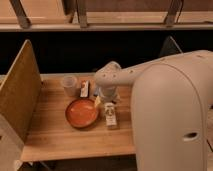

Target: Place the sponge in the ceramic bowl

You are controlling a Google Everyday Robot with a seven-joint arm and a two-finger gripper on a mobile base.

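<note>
**Open gripper at the bowl's rim**

A yellow fingertip of the open gripper showed at the upper right rim of the ceramic bowl (pixel 80 114), whose orange-red inside showed nothing in it. The gripper hung above the table, the arm reaching in from the right and bent downward, probably because a cup (pixel 69 85), a white-and-red box (pixel 85 89) and a labelled bottle (pixel 110 115) crowded that end of the wooden table (pixel 55 135). Where the sponge lay could not be told.
</note>
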